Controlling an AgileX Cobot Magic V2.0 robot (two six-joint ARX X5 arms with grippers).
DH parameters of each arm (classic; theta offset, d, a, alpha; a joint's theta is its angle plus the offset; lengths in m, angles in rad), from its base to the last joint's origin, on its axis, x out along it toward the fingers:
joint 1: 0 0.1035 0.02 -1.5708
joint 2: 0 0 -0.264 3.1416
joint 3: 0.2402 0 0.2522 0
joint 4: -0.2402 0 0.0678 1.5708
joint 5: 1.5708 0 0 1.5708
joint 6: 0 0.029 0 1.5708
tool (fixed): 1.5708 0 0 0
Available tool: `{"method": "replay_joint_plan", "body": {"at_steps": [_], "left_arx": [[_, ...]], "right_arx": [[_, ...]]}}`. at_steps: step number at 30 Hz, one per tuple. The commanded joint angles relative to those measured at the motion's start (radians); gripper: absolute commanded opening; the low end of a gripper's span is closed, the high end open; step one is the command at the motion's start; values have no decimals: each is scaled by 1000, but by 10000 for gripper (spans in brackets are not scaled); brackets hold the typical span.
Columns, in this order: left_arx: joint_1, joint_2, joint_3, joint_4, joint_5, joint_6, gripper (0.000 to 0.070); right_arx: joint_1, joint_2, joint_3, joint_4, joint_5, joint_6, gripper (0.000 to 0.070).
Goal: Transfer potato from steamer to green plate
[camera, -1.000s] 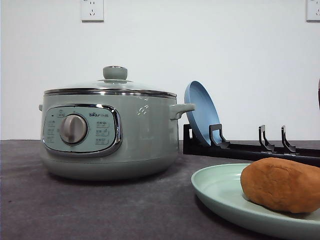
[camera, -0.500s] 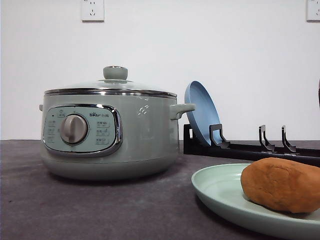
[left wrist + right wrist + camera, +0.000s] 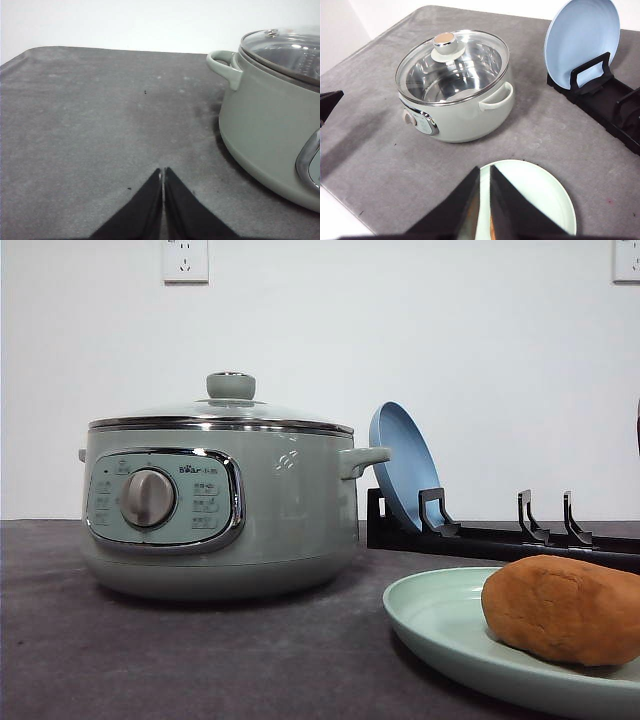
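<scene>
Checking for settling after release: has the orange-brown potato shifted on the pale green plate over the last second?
No. The orange-brown potato sits at the same spot on the pale mint-green plate, unchanged against the black dish rack behind it.

In the front view the oblong orange-brown potato (image 3: 563,609) and the shallow round mint-green plate (image 3: 440,625) under it are cut off by the right and lower edges. The black plastic dish rack (image 3: 500,538) also runs out of that view at the right. The small labels on the control panel of the round sage-green steamer (image 3: 218,505) are too small to read. From the right wrist, the right end effector (image 3: 483,175) hides most of the potato, leaving an orange sliver between its fingers. The left wrist view crops the steamer at the right edge.
</scene>
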Motion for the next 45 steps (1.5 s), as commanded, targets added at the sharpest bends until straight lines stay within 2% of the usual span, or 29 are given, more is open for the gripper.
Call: {"method": "replay_joint_plan", "body": {"at_steps": [1,5,10,15,20,25,31,35,45], "left_arx": [[1,-2,-21,-7,-4,10,0],[1,-2,-21,-7,-4,10,0],[1,-2,-21,-7,-4,10,0],[1,-2,-21,-7,-4,10,0],[1,-2,-21,-7,-4,10,0],[1,-2,-21,-7,-4,10,0],[1,-2,-21,-7,-4,10,0],[1,-2,-21,-7,-4,10,0],[1,-2,-21,-6,-3,10,0]], "right_arx": [[7,3,18,13,1,-8,25],[-51,3,12,22,9,-16,25],[-270,-52,-109,107,10,-85,25],[-498,-210,-388,349,-2,-201,24],[-627,-369,-670,600,0,-221,24],[-664,-462,-871,721,0,-220,24],[-663,-528,-1001,791,0,-212,24],[-663,-526,-1017,746,0,-215,24],[-663,-526,-1017,770,0,-220,25]]}}
